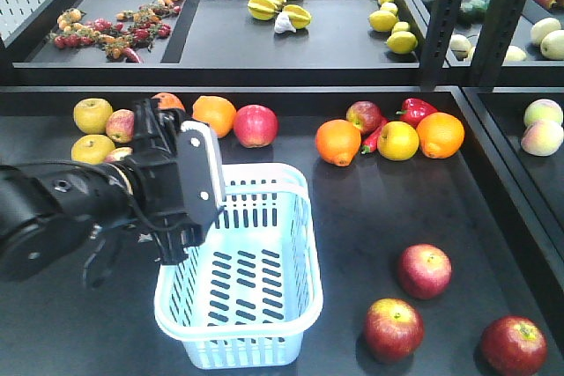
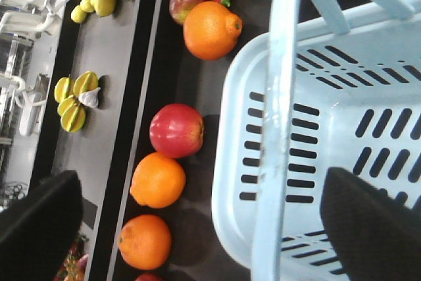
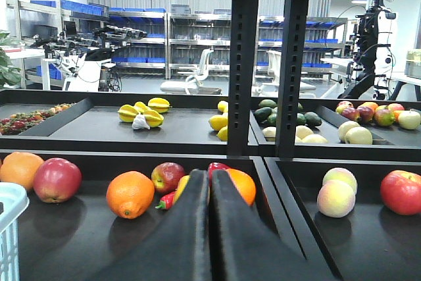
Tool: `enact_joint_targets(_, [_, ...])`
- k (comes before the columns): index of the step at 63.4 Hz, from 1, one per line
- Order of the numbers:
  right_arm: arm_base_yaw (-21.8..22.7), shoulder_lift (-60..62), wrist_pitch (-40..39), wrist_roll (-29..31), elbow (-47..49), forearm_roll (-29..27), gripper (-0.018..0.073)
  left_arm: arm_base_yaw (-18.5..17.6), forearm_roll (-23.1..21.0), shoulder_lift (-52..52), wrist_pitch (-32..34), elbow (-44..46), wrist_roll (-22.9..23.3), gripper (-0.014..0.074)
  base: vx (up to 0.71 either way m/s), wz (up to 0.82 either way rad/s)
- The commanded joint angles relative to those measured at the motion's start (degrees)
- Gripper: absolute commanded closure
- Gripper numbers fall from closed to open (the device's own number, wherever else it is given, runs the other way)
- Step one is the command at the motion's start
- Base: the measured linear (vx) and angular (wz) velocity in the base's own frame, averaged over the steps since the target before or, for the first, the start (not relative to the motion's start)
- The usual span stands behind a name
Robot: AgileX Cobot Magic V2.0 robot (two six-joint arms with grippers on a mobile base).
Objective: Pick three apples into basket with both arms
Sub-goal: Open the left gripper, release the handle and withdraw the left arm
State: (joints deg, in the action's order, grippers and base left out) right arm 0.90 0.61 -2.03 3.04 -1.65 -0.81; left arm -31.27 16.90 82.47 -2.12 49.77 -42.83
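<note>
Three deep red apples lie at the front right of the dark tray: one [image 1: 424,270], one [image 1: 393,328] and one [image 1: 513,345]. The pale blue basket [image 1: 310,253] stands to their left with nothing in it. My left gripper [image 1: 189,191] hovers over the basket's left rim, grey finger [image 1: 204,178] turned to the camera. In the left wrist view the left gripper [image 2: 200,181] is open wide, its pads either side of the basket's handle [image 2: 283,97] and rim, holding nothing. My right gripper [image 3: 210,174] is shut and empty, low over the tray; it is out of the front view.
Along the tray's back lie yellow apples [image 1: 92,115], oranges [image 1: 214,115], a red apple [image 1: 256,125], another orange [image 1: 338,142], a small apple [image 1: 364,116], a red pepper [image 1: 414,110]. Upright black posts [image 1: 445,15] separate the trays. Peaches [image 1: 542,125] lie in the right tray.
</note>
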Motion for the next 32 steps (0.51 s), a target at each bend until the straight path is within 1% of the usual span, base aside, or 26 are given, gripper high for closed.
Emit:
enact_joint_targets(1, [0.26,0.58,-4.24,0.03,-0.84,0.36,0.0566,-0.25,-3.11,-5.20,0.50,1.37,3.67,-0.0088,0.00,0.00])
enact_joint_targets(10, [0.26,0.58,-4.24,0.03,-0.84,0.36,0.0566,-0.19,-7.66,-9.91,-5.36,1.37,11.59,-0.0068,0.00,0.00])
enact_joint_targets(14, [0.26,0.58,-4.24,0.03,-0.84,0.36,0.0566,-0.07,-7.77,-11.88,-8.66,1.37,15.63,-0.0051,0.00,0.00])
enact_joint_targets(20, [0.26,0.58,-4.24,0.03,-0.84,0.36,0.0566,-0.07,-7.44,-14.29,-11.75,1.37,20.43,-0.0022,0.00,0.00])
enact_joint_targets(26, [0.26,0.58,-4.24,0.03,-0.84,0.36,0.0566,0.00,-7.38,-16.63,-12.65,1.37,23.98,-0.0003,0.00,0.00])
enact_joint_targets(32, [0.26,0.58,-4.24,0.03,-0.84,0.36,0.0566,1.69,-7.38,-18.51,-13.38,1.37,27.29,0.0003,0.00,0.00])
